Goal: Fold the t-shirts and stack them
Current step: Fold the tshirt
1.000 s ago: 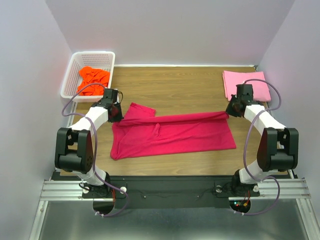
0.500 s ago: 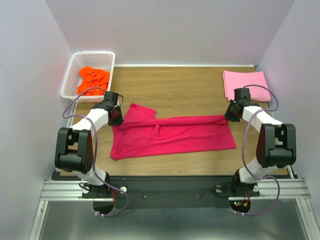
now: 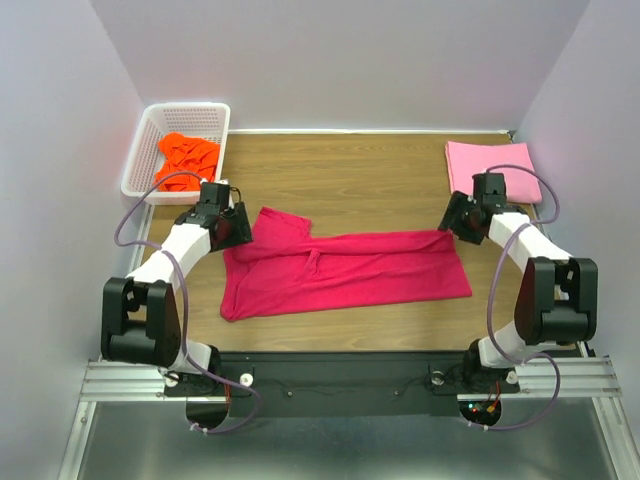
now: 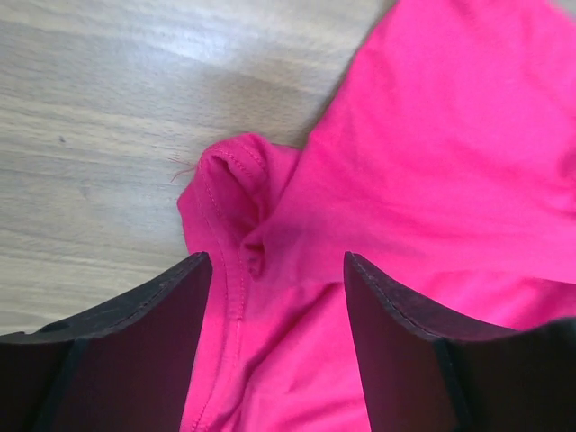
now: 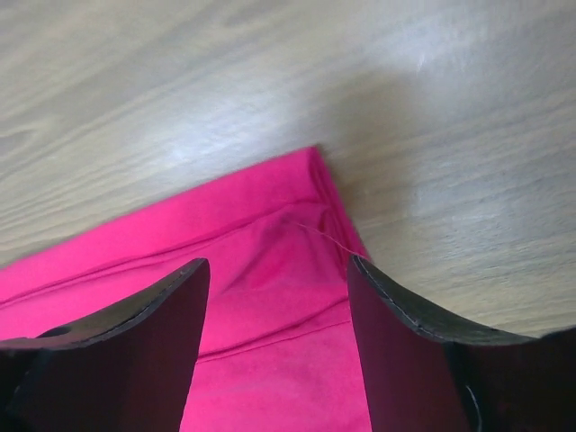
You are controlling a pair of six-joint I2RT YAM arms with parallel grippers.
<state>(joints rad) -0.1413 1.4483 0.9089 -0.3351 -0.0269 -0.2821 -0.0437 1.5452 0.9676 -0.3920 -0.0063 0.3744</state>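
A crimson-red t-shirt (image 3: 345,272) lies spread across the table's middle, its far edge folded toward me. My left gripper (image 3: 232,228) hovers over its far left corner, jaws open with cloth below and nothing pinched. Over the shirt's far right corner (image 5: 310,207) my right gripper (image 3: 455,222) stands open too. A folded light pink t-shirt (image 3: 493,170) lies at the back right. A bright orange t-shirt (image 3: 186,157) is bunched in the basket.
The white lattice basket (image 3: 147,150) sits at the back left corner. Bare wooden tabletop (image 3: 360,175) stretches behind the red shirt. Walls close in on the left, right and rear.
Both grippers have opened and let go of the red shirt's far edge, which now lies flat on the table. The left gripper has lifted slightly away from the cloth.
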